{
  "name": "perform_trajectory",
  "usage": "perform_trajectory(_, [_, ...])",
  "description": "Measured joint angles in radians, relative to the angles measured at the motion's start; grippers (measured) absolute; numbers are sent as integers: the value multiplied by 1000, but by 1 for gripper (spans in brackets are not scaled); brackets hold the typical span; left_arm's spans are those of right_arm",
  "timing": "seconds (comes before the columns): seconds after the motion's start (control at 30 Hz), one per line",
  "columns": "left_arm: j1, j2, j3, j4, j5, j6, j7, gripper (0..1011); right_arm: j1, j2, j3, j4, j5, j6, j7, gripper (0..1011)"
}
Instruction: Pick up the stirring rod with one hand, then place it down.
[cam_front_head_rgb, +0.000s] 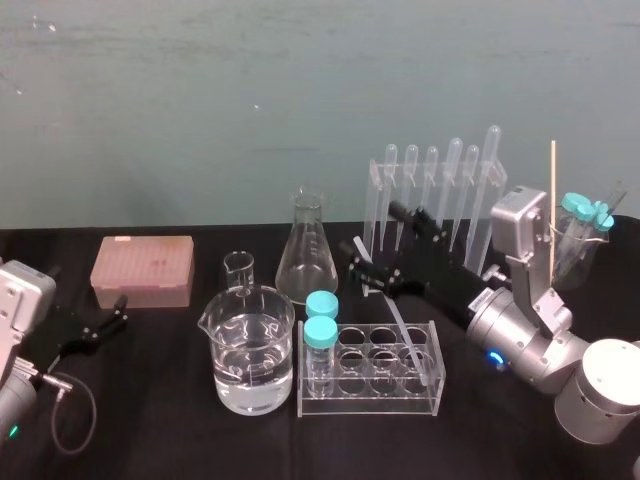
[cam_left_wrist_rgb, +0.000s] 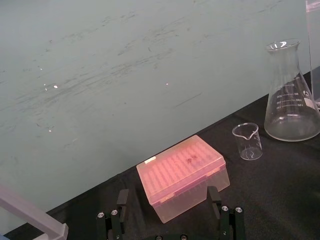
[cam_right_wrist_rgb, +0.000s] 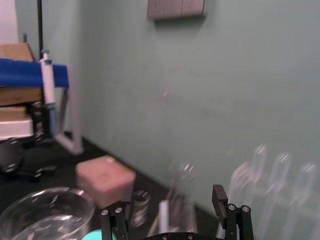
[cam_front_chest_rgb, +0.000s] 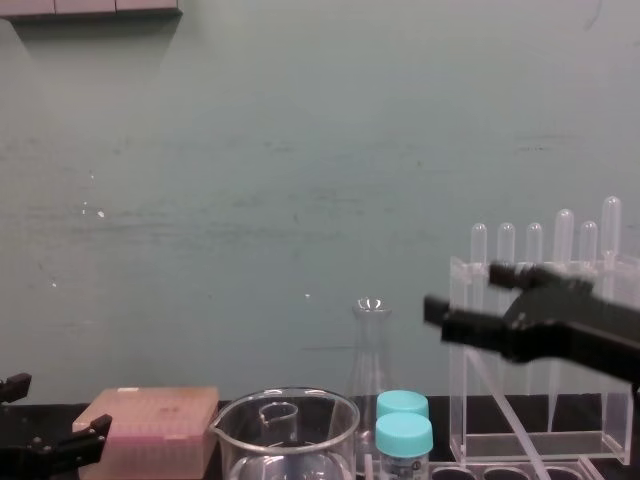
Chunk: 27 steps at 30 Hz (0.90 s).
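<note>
Head view: the right gripper (cam_front_head_rgb: 373, 240) reaches in over the clear plastic rack (cam_front_head_rgb: 370, 402), its black angular fingers spread apart and pinching nothing. The stirring rod (cam_front_head_rgb: 405, 330), thin, straight and whitish translucent, leans tilted in the rack's right side; its upper end shows between those fingers, and contact cannot be told. The left gripper (cam_front_head_rgb: 95, 328) sits parked low over the black table (cam_front_head_rgb: 150, 425) near a pink lidded box (cam_front_head_rgb: 142, 270), fingers also spread.

Tip box (cam_front_head_rgb: 143, 270) left, beaker (cam_front_head_rgb: 250, 345) centre, flask (cam_front_head_rgb: 306, 255) behind, rack (cam_front_head_rgb: 370, 397) right of beaker, holding 2 vials (cam_front_head_rgb: 321, 340), stirring rod (cam_front_head_rgb: 405, 330)
</note>
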<state>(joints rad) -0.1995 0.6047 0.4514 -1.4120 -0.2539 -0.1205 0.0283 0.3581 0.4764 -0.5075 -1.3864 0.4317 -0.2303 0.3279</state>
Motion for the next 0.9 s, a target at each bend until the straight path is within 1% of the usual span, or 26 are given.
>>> perform_trajectory(0.03, [0,0,0,0,0,0,0,1000,2,-2,-1,2,12,21,12,1000])
perform_trajectory(0.07, [0,0,0,0,0,0,0,1000,3,-6,-1,5,40,67,33,1000])
perform_trajectory(0.13, [0,0,0,0,0,0,0,1000,3,-10,0,7,59,102,45,1000])
perform_trajectory(0.17, [0,0,0,0,0,0,0,1000,1,-13,2,7,71,131,52,1000])
perform_trajectory(0.3, [0,0,0,0,0,0,0,1000,-6,-16,7,6,84,178,56,1000])
perform_trajectory(0.33, [0,0,0,0,0,0,0,1000,-10,-17,11,4,88,197,55,1000])
perform_trajectory(0.43, [0,0,0,0,0,0,0,1000,-20,-19,19,-4,87,219,47,1000])
perform_trajectory(0.53, [0,0,0,0,0,0,0,1000,-27,-20,25,-10,82,223,35,1000])
perform_trajectory(0.9, [0,0,0,0,0,0,0,1000,-24,-20,23,-9,81,218,36,1000])
